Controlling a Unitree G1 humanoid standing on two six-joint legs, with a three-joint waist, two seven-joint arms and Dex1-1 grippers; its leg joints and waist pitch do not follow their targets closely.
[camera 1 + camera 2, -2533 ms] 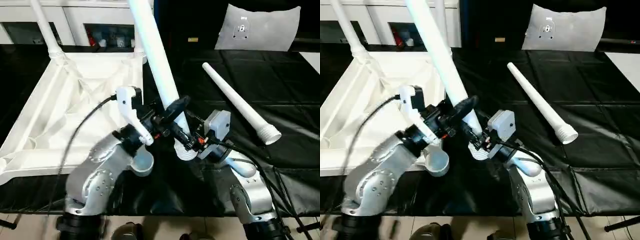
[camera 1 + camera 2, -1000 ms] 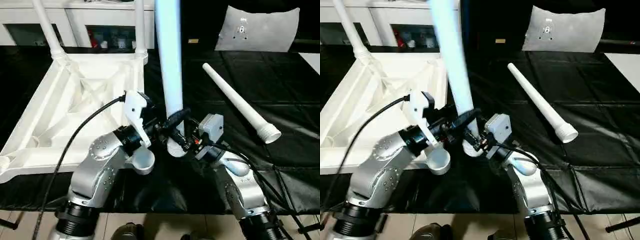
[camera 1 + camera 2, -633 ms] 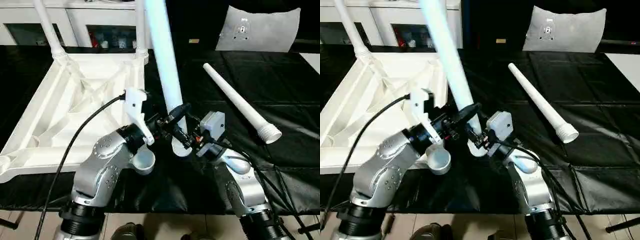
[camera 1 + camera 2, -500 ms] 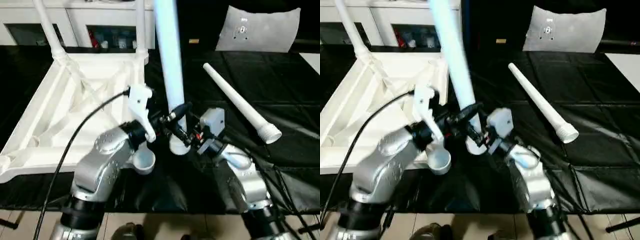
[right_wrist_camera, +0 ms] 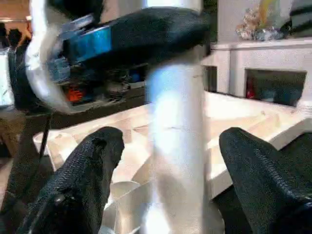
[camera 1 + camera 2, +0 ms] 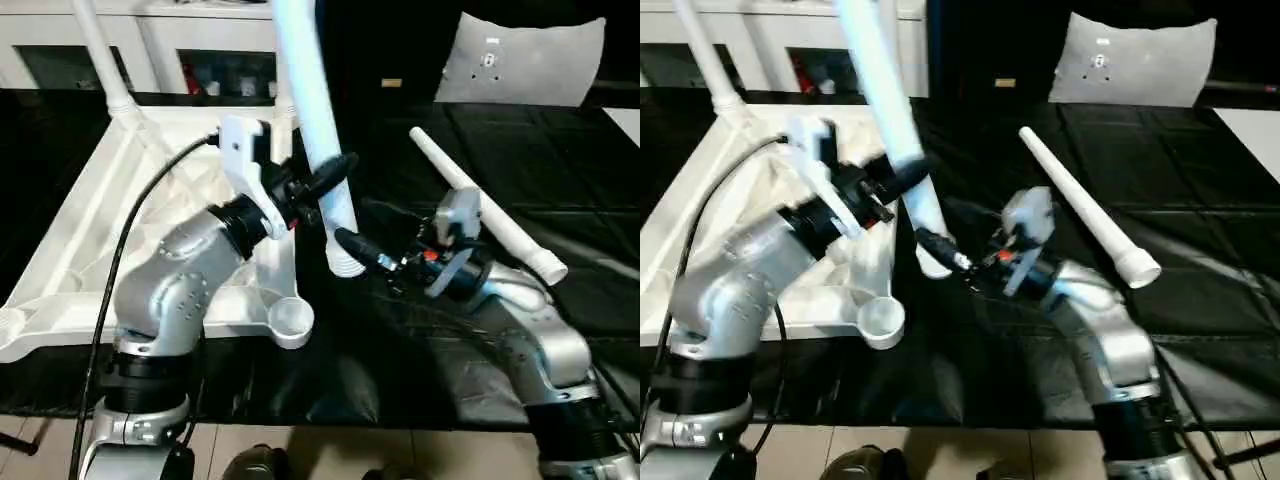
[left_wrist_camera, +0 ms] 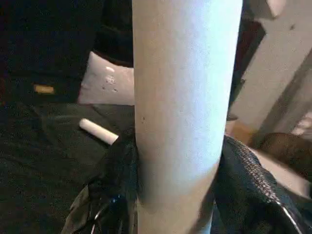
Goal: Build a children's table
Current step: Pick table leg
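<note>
While the white leg (image 6: 318,150) stands nearly upright, leaning slightly, above the black worktable (image 6: 560,160), the left gripper (image 6: 322,178) is clamped around its lower part, just beside the upturned tabletop (image 6: 90,230). At the leg's ribbed end, the right gripper (image 6: 362,250) has its fingers spread wide, one on each side of the leg without touching. A spare leg (image 6: 480,205) lies well apart.
</note>
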